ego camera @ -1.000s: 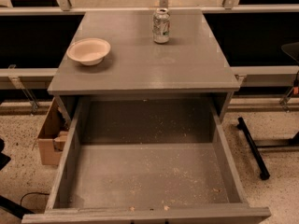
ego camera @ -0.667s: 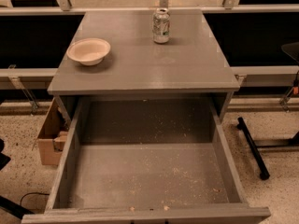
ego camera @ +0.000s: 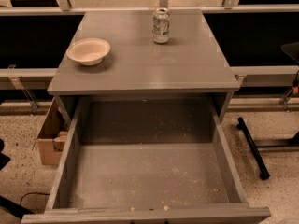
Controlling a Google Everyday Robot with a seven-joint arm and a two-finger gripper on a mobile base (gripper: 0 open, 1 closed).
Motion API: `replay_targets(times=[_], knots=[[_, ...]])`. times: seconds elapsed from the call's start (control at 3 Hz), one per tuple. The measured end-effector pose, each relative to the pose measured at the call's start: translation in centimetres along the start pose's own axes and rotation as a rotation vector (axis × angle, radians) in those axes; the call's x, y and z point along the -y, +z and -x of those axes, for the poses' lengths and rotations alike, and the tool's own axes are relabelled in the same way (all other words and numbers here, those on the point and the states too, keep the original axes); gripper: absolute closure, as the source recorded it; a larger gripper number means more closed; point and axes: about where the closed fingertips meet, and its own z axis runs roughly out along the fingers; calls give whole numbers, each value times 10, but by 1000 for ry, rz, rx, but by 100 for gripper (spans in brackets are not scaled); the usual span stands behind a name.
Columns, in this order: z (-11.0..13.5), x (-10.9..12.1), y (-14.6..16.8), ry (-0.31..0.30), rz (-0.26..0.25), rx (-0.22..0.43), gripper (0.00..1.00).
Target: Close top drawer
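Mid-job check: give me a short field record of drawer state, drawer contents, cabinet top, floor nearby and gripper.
top drawer: open, pulled far out toward the camera
drawer contents: scattered crumbs only
cabinet top: bowl at left, can upright at rear centre
floor, left of cabinet: cardboard box
gripper: not in view
task status: drawer not yet closed
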Motion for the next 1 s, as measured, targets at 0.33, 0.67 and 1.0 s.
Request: replay_targets(times=[0.33, 0.67, 1.0], knots=[[25, 23, 20, -63, 16, 23, 100], [51, 48, 31, -120, 13, 37, 100], [74, 67, 37, -164, 0, 44, 100]])
